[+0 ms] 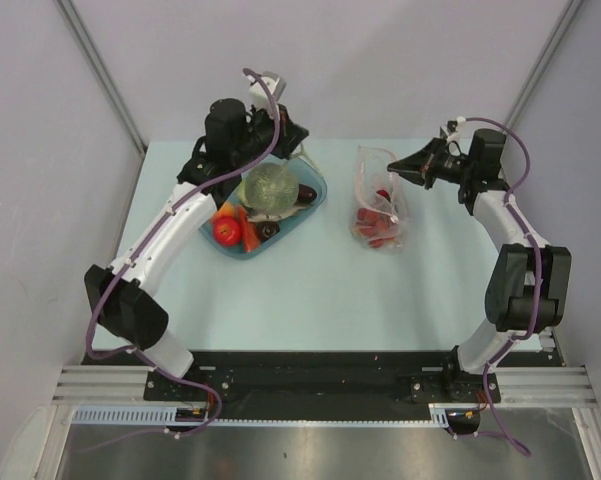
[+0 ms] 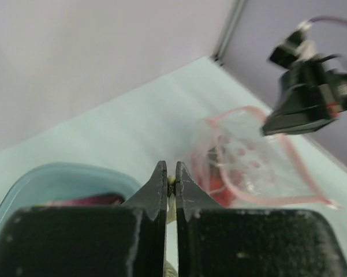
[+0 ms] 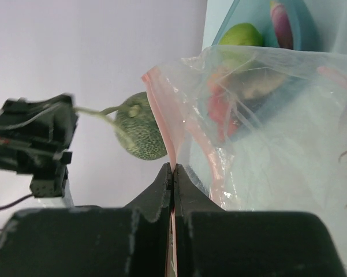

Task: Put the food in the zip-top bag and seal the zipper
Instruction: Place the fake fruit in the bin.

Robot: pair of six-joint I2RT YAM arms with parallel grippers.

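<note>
Grey walls stand around a pale blue desk (image 1: pixel 310 290). On the left side of the desk sits a see-through blue oval tray (image 1: pixel 298 222). Inside it lie a red tomato (image 1: pixel 226 231), a purple eggplant (image 1: pixel 307 193) and some orange pieces (image 1: pixel 248 236). A round greyish green squash with bumpy skin (image 1: pixel 268 187) hangs over the tray. The left arm (image 1: pixel 170 235) has its jaws pinched tight on the squash's thin stem (image 3: pixel 98 111), and the squash dangles from it.

On the right side of the desk is a clear crinkly plastic bag (image 1: pixel 380 205). Small red pieces (image 1: pixel 372 222) lie inside it. A pink strip, the zipper (image 3: pixel 156 104), runs along the bag's mouth. The right arm (image 1: pixel 520 240) has its jaws clenched on that pink edge. The bag's mouth points to the far end of the desk. The tray and the bag are near each other but do not touch.
</note>
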